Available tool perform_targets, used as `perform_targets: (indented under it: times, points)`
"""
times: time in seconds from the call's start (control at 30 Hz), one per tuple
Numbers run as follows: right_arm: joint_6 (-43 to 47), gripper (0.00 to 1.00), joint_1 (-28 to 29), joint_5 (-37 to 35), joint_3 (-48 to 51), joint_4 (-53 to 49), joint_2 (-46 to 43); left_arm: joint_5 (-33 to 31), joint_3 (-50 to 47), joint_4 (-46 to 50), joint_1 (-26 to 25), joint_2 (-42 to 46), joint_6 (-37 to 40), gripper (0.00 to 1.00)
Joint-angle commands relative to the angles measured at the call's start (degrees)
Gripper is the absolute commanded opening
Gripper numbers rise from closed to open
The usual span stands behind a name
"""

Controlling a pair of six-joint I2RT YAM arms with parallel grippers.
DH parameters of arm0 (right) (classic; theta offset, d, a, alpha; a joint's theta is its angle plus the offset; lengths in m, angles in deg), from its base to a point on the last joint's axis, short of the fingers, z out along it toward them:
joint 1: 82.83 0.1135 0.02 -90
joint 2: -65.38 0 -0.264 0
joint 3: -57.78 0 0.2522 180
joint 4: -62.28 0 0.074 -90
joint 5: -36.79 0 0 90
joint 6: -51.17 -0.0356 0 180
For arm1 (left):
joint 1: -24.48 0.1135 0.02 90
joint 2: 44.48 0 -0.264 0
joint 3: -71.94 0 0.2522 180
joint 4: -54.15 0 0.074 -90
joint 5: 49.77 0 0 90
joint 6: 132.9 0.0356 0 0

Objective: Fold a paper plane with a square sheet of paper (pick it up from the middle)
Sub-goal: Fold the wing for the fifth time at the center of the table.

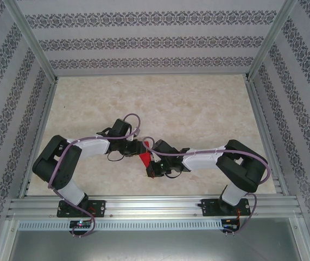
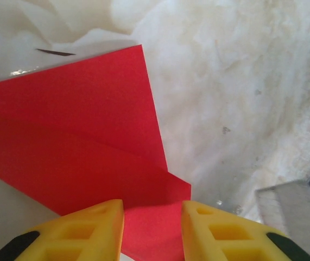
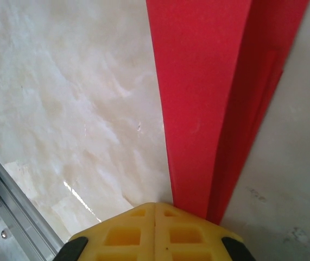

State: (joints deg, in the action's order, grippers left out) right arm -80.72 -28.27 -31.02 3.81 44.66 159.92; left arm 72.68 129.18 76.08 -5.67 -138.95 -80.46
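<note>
We see our right fingers (image 3: 127, 235) pressed together, pinching the folded red paper (image 3: 198, 81); our left fingers (image 2: 89, 228) spread, straddling its edge.

A cream, marbled table top (image 1: 209, 109) makes the floor of the scene. Its pale veined surface also shows in the left wrist view (image 2: 241, 81) and the right wrist view (image 3: 62, 81). Around it stand walls with grey flowered wallpaper bands (image 1: 144, 38). A grooved aluminium rail (image 1: 155, 206) runs along the near edge, and slanted aluminium posts (image 1: 32, 41) rise at the back corners.
</note>
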Motion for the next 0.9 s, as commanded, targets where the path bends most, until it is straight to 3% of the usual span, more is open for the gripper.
perform_targets:
  times: [0.0, 0.27, 0.63, 0.87]
  points:
    - [-1.31, 0.0, -0.8, -3.02, 0.32, -0.33, -2.58, -1.15, 1.83, -2.66, -0.62, -1.46, 0.59, 0.34]
    - [-10.71, 0.02, -0.78, -6.38, 1.79, 7.68, -8.89, -2.13, 0.63, -2.33, -0.63, -2.48, 1.16, 0.34]
    - [-17.0, 0.0, -1.08, -6.38, -1.04, 17.16, 3.13, -1.6, 0.6, -2.1, -0.62, -2.21, 0.92, 0.34]
    - [-17.99, 0.0, -1.04, -6.56, -1.22, 16.89, 2.41, -1.42, 0.58, -1.72, -0.66, -2.55, 1.36, 0.34]
